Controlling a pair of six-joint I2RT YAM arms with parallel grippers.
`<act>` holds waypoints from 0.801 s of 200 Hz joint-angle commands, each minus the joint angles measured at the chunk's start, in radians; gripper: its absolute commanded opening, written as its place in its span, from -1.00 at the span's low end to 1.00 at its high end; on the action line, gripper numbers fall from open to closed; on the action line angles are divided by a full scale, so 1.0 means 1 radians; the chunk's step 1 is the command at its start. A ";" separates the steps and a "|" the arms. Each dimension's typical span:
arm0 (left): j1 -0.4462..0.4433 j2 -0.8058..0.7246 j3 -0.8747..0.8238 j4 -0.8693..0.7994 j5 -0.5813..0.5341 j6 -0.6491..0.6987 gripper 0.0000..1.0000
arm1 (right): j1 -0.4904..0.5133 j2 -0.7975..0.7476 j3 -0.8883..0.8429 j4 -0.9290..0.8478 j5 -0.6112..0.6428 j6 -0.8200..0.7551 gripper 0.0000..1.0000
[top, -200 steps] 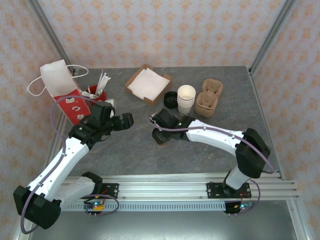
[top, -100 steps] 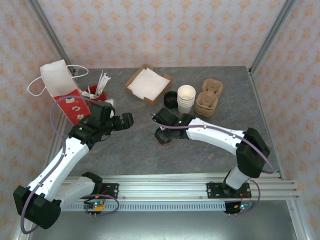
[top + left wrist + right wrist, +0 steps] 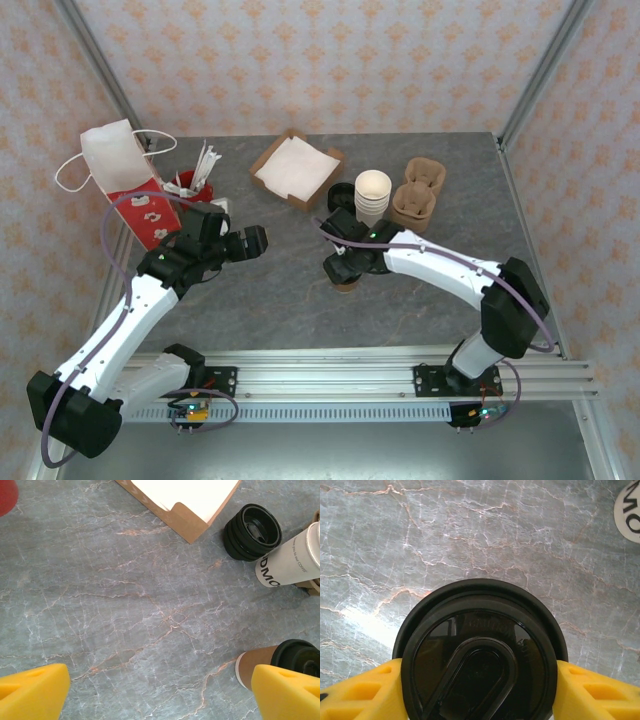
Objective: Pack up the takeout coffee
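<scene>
A: Where does the takeout coffee [image 3: 347,284] stand?

B: Upright on the stone table [image 3: 270,300], directly beneath the right pincer [image 3: 345,266], with its black lid [image 3: 480,655] between the two yellow fingers [image 3: 360,692].

A: Does that pincer hold it?

B: The fingers are set narrower than the lid's rim and lie on both sides of the cup. The lid hides the contact below, so whether they press or merely flank cannot be told.

A: And the other one?

B: The left pincer [image 3: 256,241] hangs wide and empty, well to the left of the cup, its mouth turned toward it.

A: What lies around?

B: Just beyond the right pincer stand a stack of white cups [image 3: 372,197] and a stack of black lids [image 3: 341,198]. Past those, to the right, is the pulp carrier [image 3: 415,195]. Beyond the left pincer, to its left, stands the red paper bag [image 3: 125,180].

A: How is the step done well?

B: The grip looks best placed on the paper wall under the rim, not on the lid, which could pop off. The cup should rise straight, stay level, and pass clear of the white stack before it goes to carrier or bag.
</scene>
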 commanded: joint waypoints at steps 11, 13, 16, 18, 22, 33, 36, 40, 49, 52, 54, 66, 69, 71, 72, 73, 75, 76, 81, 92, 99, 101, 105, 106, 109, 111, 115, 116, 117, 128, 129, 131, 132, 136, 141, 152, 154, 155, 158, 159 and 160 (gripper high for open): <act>0.009 0.005 0.010 -0.001 0.004 0.006 0.88 | -0.022 -0.042 -0.016 -0.062 -0.029 0.020 0.40; 0.010 0.005 0.010 -0.002 0.005 0.006 0.88 | -0.023 -0.042 -0.016 -0.062 -0.030 0.021 0.40; 0.009 0.005 0.011 -0.002 0.004 0.006 0.88 | -0.024 -0.044 -0.016 -0.060 -0.032 0.021 0.41; 0.009 0.006 0.011 -0.001 0.003 0.007 0.88 | -0.025 -0.044 -0.016 -0.058 -0.032 0.023 0.41; 0.009 0.007 0.010 0.000 0.003 0.009 0.88 | -0.026 -0.045 -0.016 -0.057 -0.033 0.023 0.43; 0.010 0.007 0.009 0.000 0.002 0.008 0.88 | -0.028 -0.048 -0.016 -0.055 -0.034 0.025 0.45; 0.009 0.007 0.009 -0.001 0.002 0.008 0.88 | -0.027 -0.047 -0.016 -0.056 -0.034 0.024 0.45; 0.009 0.007 0.008 0.000 0.001 0.008 0.88 | -0.027 -0.047 -0.016 -0.056 -0.033 0.026 0.45; 0.010 0.005 0.006 0.001 0.000 0.008 0.88 | -0.027 -0.047 -0.019 -0.056 -0.034 0.026 0.47; 0.009 0.004 0.005 0.000 -0.001 0.008 0.88 | -0.028 -0.047 -0.019 -0.056 -0.035 0.027 0.47; 0.010 0.004 0.004 0.001 -0.002 0.009 0.88 | -0.027 -0.047 -0.020 -0.056 -0.034 0.027 0.47; 0.010 0.002 0.002 0.000 -0.003 0.011 0.88 | -0.027 -0.049 -0.025 -0.057 -0.036 0.029 0.50; 0.009 0.003 0.002 -0.001 -0.002 0.011 0.88 | -0.027 -0.049 -0.026 -0.055 -0.036 0.030 0.51; 0.009 0.001 0.001 0.000 -0.003 0.012 0.88 | -0.027 -0.049 -0.027 -0.055 -0.036 0.031 0.52; 0.009 0.001 0.001 -0.001 -0.004 0.011 0.88 | -0.027 -0.049 -0.028 -0.056 -0.036 0.030 0.52; 0.009 0.001 0.001 -0.001 -0.004 0.011 0.88 | -0.027 -0.049 -0.028 -0.056 -0.036 0.029 0.52; 0.009 0.001 0.001 0.000 -0.004 0.012 0.88 | -0.027 -0.051 -0.029 -0.055 -0.036 0.031 0.53; 0.009 0.001 0.001 -0.001 -0.003 0.012 0.88 | -0.027 -0.051 -0.029 -0.055 -0.035 0.031 0.53; 0.009 0.001 0.000 -0.002 -0.006 0.012 0.88 | -0.027 -0.053 -0.031 -0.053 -0.035 0.033 0.55; 0.009 0.001 0.001 -0.002 -0.006 0.014 0.88 | -0.027 -0.059 -0.034 -0.048 -0.038 0.037 0.58; 0.009 0.000 -0.003 -0.001 -0.006 0.014 0.88 | -0.028 -0.063 -0.037 -0.045 -0.036 0.039 0.61; 0.009 -0.001 -0.003 -0.001 -0.006 0.013 0.88 | -0.027 -0.063 -0.037 -0.043 -0.037 0.041 0.62; 0.010 -0.001 -0.003 -0.001 -0.006 0.013 0.88 | -0.027 -0.066 -0.039 -0.041 -0.038 0.043 0.62; 0.010 -0.001 -0.003 -0.001 -0.006 0.013 0.88 | -0.028 -0.066 -0.040 -0.041 -0.038 0.043 0.62; 0.009 -0.001 -0.004 0.000 -0.006 0.012 0.88 | -0.027 -0.067 -0.040 -0.037 -0.038 0.044 0.63; 0.010 -0.001 -0.004 0.001 -0.007 0.012 0.88 | -0.028 -0.068 -0.040 -0.036 -0.038 0.045 0.64; 0.009 -0.001 -0.006 0.001 -0.005 0.011 0.88 | -0.027 -0.070 -0.042 -0.034 -0.038 0.047 0.64; 0.010 -0.001 -0.006 0.001 -0.006 0.011 0.88 | -0.027 -0.071 -0.042 -0.033 -0.038 0.047 0.64; 0.010 -0.001 -0.006 0.001 -0.006 0.011 0.88 | -0.027 -0.072 -0.042 -0.032 -0.038 0.048 0.64; 0.010 -0.002 -0.009 0.002 -0.004 0.009 0.88 | -0.028 -0.075 -0.043 -0.024 -0.042 0.053 0.65; 0.009 -0.002 -0.009 0.003 -0.003 0.008 0.88 | -0.027 -0.075 -0.043 -0.023 -0.042 0.054 0.65; 0.009 -0.002 -0.009 0.004 -0.003 0.008 0.88 | -0.028 -0.076 -0.044 -0.021 -0.041 0.055 0.66; 0.009 -0.002 -0.008 0.005 -0.003 0.008 0.88 | -0.028 -0.076 -0.043 -0.021 -0.041 0.056 0.66; 0.009 -0.002 -0.010 0.005 -0.003 0.008 0.88 | -0.029 -0.077 -0.043 -0.018 -0.043 0.057 0.66; 0.009 -0.002 -0.011 0.004 -0.002 0.008 0.88 | -0.028 -0.080 -0.042 -0.015 -0.045 0.058 0.67; 0.009 -0.002 -0.012 0.005 0.000 0.006 0.88 | -0.029 -0.079 -0.039 -0.013 -0.048 0.061 0.68; 0.010 -0.002 -0.012 0.006 0.000 0.006 0.88 | -0.029 -0.080 -0.038 -0.012 -0.048 0.061 0.68; 0.009 -0.002 -0.011 0.007 -0.001 0.006 0.88 | -0.029 -0.080 -0.038 -0.011 -0.048 0.060 0.68; 0.009 -0.002 -0.013 0.005 -0.002 0.007 0.88 | -0.030 -0.080 -0.036 -0.010 -0.052 0.061 0.68; 0.009 -0.002 -0.013 0.004 -0.002 0.008 0.88 | -0.030 -0.081 -0.036 -0.010 -0.053 0.062 0.68; 0.009 -0.002 -0.013 0.005 -0.003 0.008 0.88 | -0.030 -0.081 -0.035 -0.010 -0.054 0.062 0.68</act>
